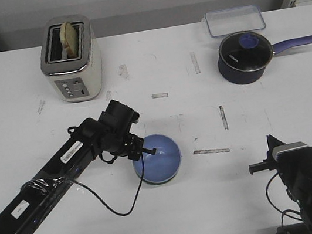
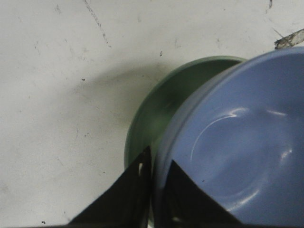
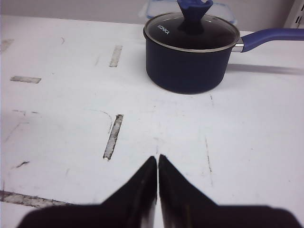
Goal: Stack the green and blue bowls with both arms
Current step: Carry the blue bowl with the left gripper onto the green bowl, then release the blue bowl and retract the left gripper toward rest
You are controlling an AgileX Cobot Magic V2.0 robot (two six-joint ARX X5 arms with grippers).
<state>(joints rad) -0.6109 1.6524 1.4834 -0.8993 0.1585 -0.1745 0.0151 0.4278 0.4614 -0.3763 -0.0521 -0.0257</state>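
Held just above the green bowl [image 2: 156,109] near the table's [image 1: 178,220] middle, the blue bowl [image 1: 158,159] is tilting slightly, its rim pinched between the 2 fingers of the left gripper [image 2: 159,183]. Well apart at the near right, the right gripper [image 3: 157,166] is hovering with fingers pressed together, holding nothing, pointing toward the saucepan [image 3: 190,57]. Farther back, a toaster [image 1: 71,59] is standing at the left.

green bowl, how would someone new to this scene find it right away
Start at the white table and find the left gripper, which pinches the rim of the blue bowl near the table's middle. The green bowl sits directly under that blue bowl, showing only as a dark green crescent in the left wrist view.
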